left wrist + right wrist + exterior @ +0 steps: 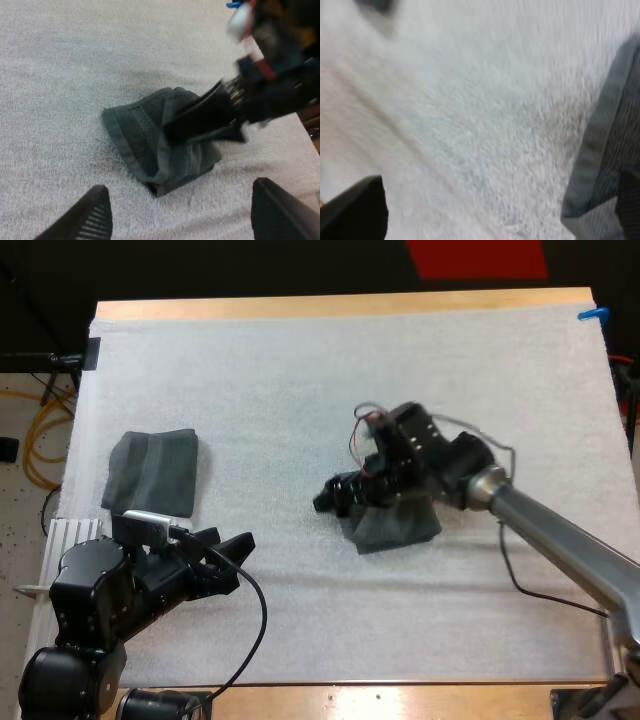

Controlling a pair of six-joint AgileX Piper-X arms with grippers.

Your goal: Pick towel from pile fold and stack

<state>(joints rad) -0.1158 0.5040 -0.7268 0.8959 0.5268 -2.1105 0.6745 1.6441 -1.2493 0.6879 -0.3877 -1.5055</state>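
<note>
The towel (pixel 395 525) is being partly covered at the middle of the mat (pixel 300 390) by the right gripper (pixel 335 498), fingers seemingly being held apart; the left gripper (pixel 230 540) is being held open near a folded towel (pixel 152 472).

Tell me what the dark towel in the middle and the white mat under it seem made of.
Middle towel: likely woven cotton or microfibre cloth, matte grey-green; a flat hem band and fine ribbed weave show. Mat: soft white textile, perhaps fleece or terry, matte; its surface looks nubbly and fuzzy. Exact fibre cannot be told.
</note>
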